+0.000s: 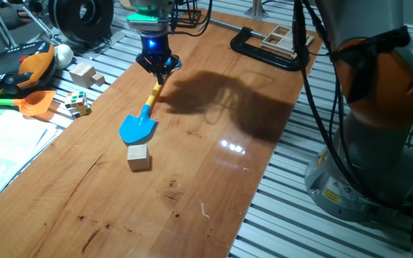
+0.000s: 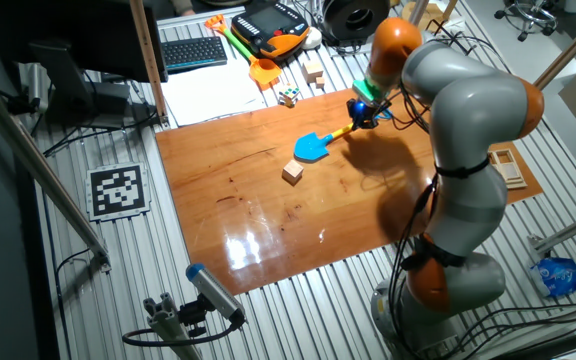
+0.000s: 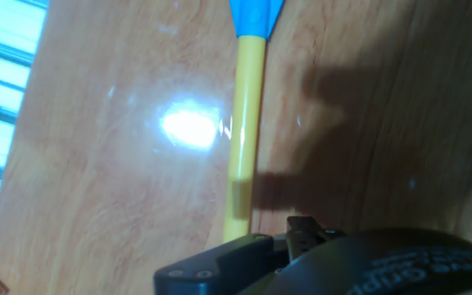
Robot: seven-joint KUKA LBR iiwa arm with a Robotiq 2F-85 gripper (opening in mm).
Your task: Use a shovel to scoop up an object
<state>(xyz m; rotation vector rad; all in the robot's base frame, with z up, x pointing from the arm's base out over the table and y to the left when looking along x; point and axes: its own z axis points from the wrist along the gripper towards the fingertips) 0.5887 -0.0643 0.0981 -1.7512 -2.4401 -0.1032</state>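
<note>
The shovel (image 1: 141, 120) has a bright blue blade and a yellow shaft; it lies slanted on the wooden table (image 1: 214, 165), blade resting toward the front. The small pale wooden cube (image 1: 138, 157) sits just in front of the blade tip, a small gap apart. My gripper (image 1: 159, 69) is shut above the shovel's handle end. In the other fixed view the shovel (image 2: 320, 144), cube (image 2: 292, 172) and gripper (image 2: 361, 115) show the same layout. The hand view shows the yellow shaft (image 3: 244, 131) running up from my fingers (image 3: 220, 260); the cube is out of view there.
An orange-bladed toy shovel (image 1: 31, 102), a multicoloured puzzle cube (image 1: 78, 104) and larger wooden blocks (image 1: 84, 73) lie off the table's left edge. A black clamp (image 1: 264, 51) and a wooden tray (image 1: 278, 39) sit at the far end. A keyboard (image 2: 193, 51) lies beyond.
</note>
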